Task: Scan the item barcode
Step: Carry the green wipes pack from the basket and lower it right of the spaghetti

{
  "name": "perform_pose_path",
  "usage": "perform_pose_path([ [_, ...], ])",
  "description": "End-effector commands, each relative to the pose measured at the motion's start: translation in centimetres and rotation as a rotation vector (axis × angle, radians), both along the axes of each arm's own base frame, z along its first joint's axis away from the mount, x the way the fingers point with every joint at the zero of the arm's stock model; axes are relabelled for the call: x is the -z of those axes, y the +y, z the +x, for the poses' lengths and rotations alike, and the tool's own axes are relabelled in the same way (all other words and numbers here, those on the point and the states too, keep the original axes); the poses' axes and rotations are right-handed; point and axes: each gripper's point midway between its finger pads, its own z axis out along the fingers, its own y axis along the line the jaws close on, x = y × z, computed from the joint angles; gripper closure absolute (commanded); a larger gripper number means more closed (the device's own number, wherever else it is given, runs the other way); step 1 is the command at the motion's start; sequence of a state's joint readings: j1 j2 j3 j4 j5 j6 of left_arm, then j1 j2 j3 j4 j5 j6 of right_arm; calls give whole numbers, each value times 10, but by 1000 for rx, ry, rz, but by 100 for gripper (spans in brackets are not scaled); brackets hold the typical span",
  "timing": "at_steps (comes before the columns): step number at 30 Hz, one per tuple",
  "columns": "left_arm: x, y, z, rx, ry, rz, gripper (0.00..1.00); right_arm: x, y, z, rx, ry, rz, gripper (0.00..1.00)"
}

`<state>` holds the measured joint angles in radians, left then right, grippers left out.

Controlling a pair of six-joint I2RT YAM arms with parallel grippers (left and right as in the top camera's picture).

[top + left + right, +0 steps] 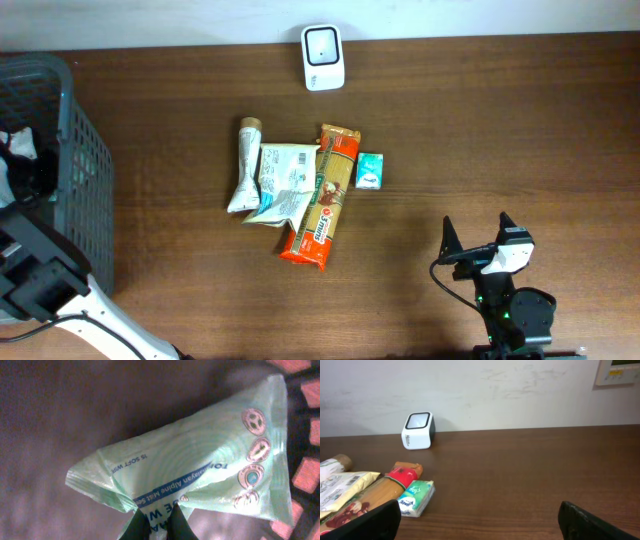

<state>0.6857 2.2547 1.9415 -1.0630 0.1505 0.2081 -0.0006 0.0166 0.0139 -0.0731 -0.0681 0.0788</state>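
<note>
In the left wrist view a pale green wet-wipes packet (200, 467) with blue lettering fills the frame. My left gripper (156, 515) is shut on a fold of its lower edge, the two black fingers pinching the film. Overhead, the left arm (35, 270) reaches into the grey basket (70, 130) at the far left, and the packet is hidden there. The white barcode scanner (323, 57) stands at the table's back edge and also shows in the right wrist view as the scanner (417, 430). My right gripper (478, 240) hovers open near the front right, its jaws (479, 520) wide apart and holding nothing.
A group of items lies mid-table: a cream tube (244, 165), a white pouch (283, 185), a spaghetti pack (325, 195) and a small green tissue pack (370, 171). The basket's mesh wall (300, 435) stands close at the right of the held packet.
</note>
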Motion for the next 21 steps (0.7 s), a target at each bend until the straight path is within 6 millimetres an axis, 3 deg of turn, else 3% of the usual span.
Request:
perform_pose_path([
  [1,-73,14,13,-71,-103,81,100,3,-3,0,16,4,-1,1],
  [5,-149,10,8,-127,-224,148,100,3,-3,0,16,4,-1,1],
  [11,-258,-17,-20,-155,-418,259,100,3,-3,0,16,4,-1,1],
  [15,-317,-63,-28,-79,-549,316,100,3,-3,0,15,4,-1,1],
  [17,-332,-99,-20,1,-592,312,100,3,-3,0,16,4,-1,1],
  [18,-332,-134,-8,86,-601,284,100,3,-3,0,15,4,-1,1],
  [20,-325,-173,5,180,-591,243,100,3,-3,0,16,4,-1,1],
  [21,-322,-181,7,201,-586,233,100,3,-3,0,16,4,-1,1],
])
